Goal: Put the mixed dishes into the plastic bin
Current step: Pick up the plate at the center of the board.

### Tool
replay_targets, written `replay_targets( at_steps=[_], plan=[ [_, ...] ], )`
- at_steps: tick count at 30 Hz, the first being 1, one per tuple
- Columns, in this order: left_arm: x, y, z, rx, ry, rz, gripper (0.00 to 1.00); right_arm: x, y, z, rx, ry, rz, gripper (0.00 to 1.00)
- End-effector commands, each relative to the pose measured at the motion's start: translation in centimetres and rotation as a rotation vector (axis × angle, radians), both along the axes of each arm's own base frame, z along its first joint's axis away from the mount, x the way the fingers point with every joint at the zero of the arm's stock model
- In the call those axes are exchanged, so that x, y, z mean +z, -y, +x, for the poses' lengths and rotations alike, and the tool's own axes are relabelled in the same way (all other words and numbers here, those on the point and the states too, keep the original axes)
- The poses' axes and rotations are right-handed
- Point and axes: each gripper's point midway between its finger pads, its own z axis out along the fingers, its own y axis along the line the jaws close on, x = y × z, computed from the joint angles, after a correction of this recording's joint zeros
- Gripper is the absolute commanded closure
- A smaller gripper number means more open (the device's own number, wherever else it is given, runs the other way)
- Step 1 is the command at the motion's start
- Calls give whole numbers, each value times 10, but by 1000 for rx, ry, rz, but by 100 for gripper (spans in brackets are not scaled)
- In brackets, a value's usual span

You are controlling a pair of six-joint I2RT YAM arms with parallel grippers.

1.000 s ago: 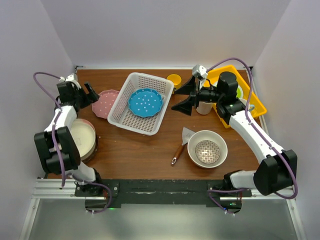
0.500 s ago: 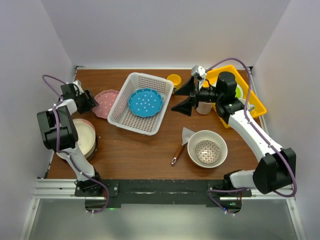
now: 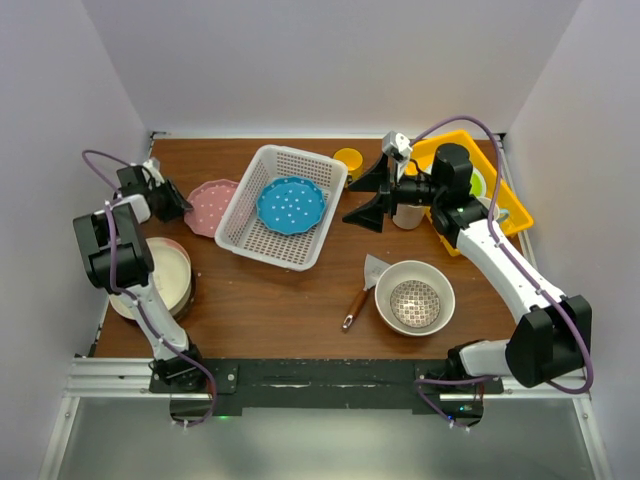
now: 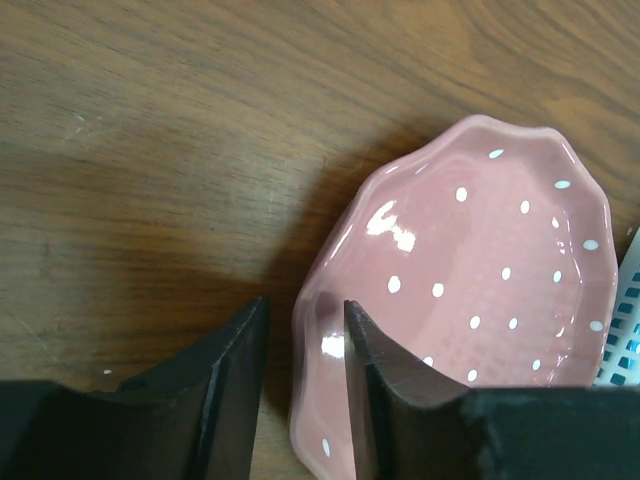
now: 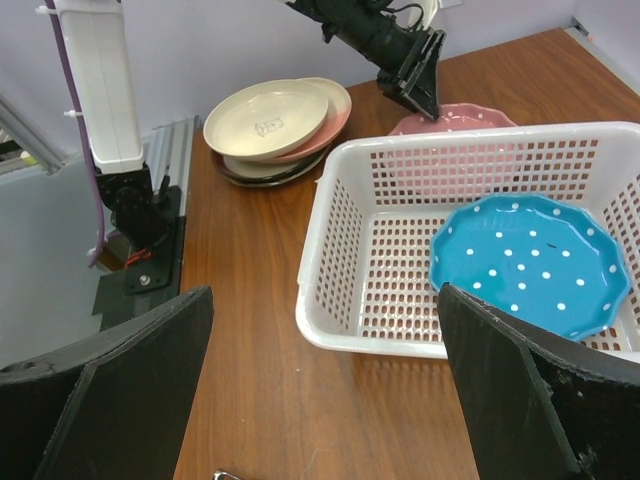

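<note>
Top external view: the white lattice bin [image 3: 262, 180] stands on the table [image 3: 280, 300], rear centre, tilted askew; the blue dotted plate [image 3: 291, 204] lies flat inside it; the pink dotted plate [image 3: 213, 207] rests on the table just beside the bin's left wall; the left claw [image 3: 180, 200] is at that plate's outer left edge; a stack of plates [image 3: 160, 278] sits near the left front; the right claw [image 3: 348, 203] hangs just right of the bin, fingers spread wide, pinching nothing; the yellow mug [image 3: 348, 160] stands behind it; the large cream bowl [image 3: 390, 285] sits front right with the small patterned bowl [image 3: 414, 304] inside; a spatula [image 3: 360, 292] lies just beside the bowl's left; a yellow tray [image 3: 515, 215] occupies the rear right.

Left wrist view: the left claw [image 4: 305, 305] straddles the scalloped rim of the pink dotted plate [image 4: 480, 260]; the inner finger [image 4: 370, 400] lies over the plate's inside; the outer finger [image 4: 230, 390] stands just clear of the rim, a dark gap between; partly spread, not clamped.

Right wrist view: the right claw [image 5: 322, 295] is spread to its widest and empty; the bin [image 5: 380, 200] holds the blue dotted plate [image 5: 525, 260] at its right end; the pink dotted plate [image 5: 455, 117] lies behind the bin's far wall, the left claw [image 5: 412, 78] over it; the stack of plates [image 5: 275, 120] sits further left.
</note>
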Motion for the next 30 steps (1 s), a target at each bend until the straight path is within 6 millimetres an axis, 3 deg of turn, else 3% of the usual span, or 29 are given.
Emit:
replay_targets(
  at_steps=[1, 6, 7, 9, 11, 16, 21, 30],
  plan=[
    [-15, -1, -1, -6, -37, -15, 67, 5, 0, -1, 16, 36, 2, 2],
    [-15, 3, -3, -13, -39, -34, 83, 6, 0, -1, 15, 38, 0, 2],
    [-12, 6, -1, -22, -26, -53, 92, 5, 0, -1, 17, 36, -1, 2],
    [-3, 5, 1, -13, -3, -76, 100, 6, 0, -1, 17, 38, -1, 2],
    [16, 7, 5, 6, 60, -131, 100, 6, 1, 0, 14, 38, -2, 2],
    [75, -19, 9, 115, 251, -258, 100, 6, 0, -1, 17, 35, -1, 2],
    [118, -36, 4, 171, 375, -320, 100, 5, 0, 0, 15, 33, 0, 2],
    [164, -43, -2, 206, 496, -369, 100, 3, 0, 1, 14, 20, 0, 2]
  ],
)
